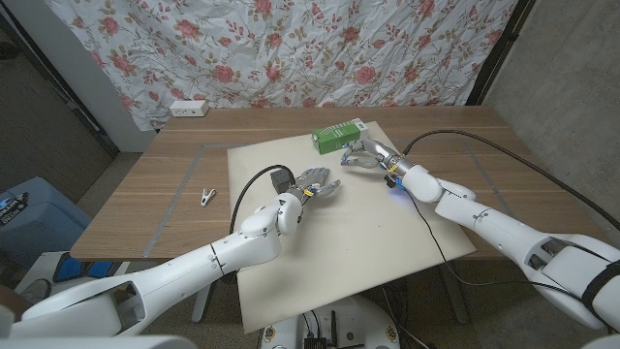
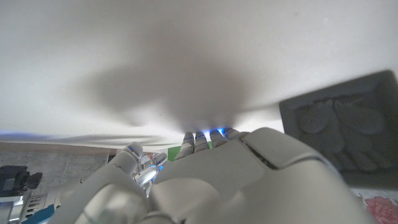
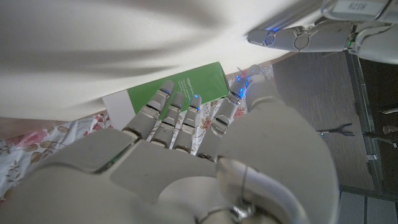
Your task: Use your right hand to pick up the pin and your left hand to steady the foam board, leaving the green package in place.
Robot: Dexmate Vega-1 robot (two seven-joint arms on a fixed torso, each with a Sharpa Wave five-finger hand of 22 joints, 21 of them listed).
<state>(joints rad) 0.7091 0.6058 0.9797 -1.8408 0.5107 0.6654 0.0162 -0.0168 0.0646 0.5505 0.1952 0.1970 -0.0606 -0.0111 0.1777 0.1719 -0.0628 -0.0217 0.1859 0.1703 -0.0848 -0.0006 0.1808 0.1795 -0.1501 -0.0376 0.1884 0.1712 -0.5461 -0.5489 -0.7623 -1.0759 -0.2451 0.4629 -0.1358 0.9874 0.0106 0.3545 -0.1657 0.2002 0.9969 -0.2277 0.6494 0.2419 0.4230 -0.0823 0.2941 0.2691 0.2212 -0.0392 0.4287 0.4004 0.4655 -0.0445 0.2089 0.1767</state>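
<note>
The white foam board (image 1: 320,242) lies on the wooden table. At its far edge the green package (image 1: 339,137) lies on its side. My right hand (image 1: 365,154) is at the package's near right end, its fingertips (image 3: 165,90) against the green package (image 3: 186,87) and the thumb close beside them. The pin is not visible, and whether anything is pinched there is hidden. My left hand (image 1: 317,182) sits mid-board with fingers spread, fingertips (image 2: 208,135) down at the foam board (image 2: 186,56). The left hand (image 3: 311,36) also appears in the right wrist view.
A small metal clip (image 1: 206,196) lies on the bare wood left of the board, with the same clip (image 3: 336,130) in the right wrist view. A white power strip (image 1: 187,108) sits at the table's far left edge. A floral cloth (image 1: 291,48) hangs behind.
</note>
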